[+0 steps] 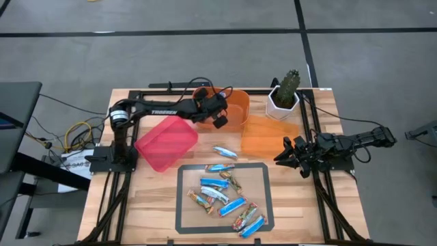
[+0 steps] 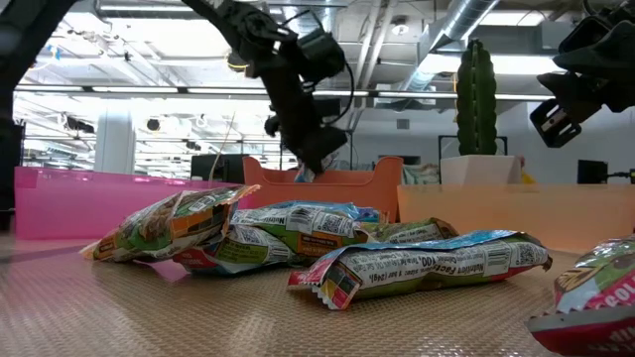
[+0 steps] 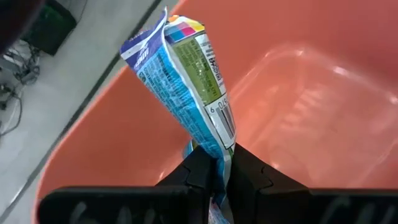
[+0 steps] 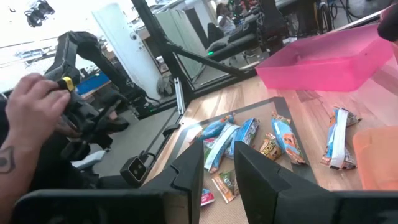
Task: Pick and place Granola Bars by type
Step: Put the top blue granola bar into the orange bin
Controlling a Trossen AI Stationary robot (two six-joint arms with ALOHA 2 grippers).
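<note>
My left gripper (image 1: 219, 121) hangs over the far orange bin (image 1: 239, 102), shut on a blue and white granola bar (image 3: 180, 81). The left wrist view shows the bin's inside (image 3: 311, 112) behind the bar. Several more granola bars (image 1: 222, 195) lie flat on the grey-framed mat (image 1: 183, 205) near the front edge. One blue and white bar (image 1: 224, 152) lies on the wood just beyond the mat. My right gripper (image 1: 281, 156) waits at the table's right side, open, with nothing between its fingers (image 4: 186, 168). My left gripper pinches the bar between its two fingers at one end (image 3: 217, 146). The fingers slant downward, coming from the table's left. The bar sticks out beyond the fingertips, its free crimped end (image 3: 163, 25) farthest from them. It is lifted clear above the orange bin.
A pink bin (image 1: 167, 142) stands left of the mat and a second orange bin (image 1: 270, 137) to its right. A cactus in a white pot (image 1: 283, 96) stands at the far right. In the right wrist view a person's hand (image 4: 31, 106) shows beyond the table.
</note>
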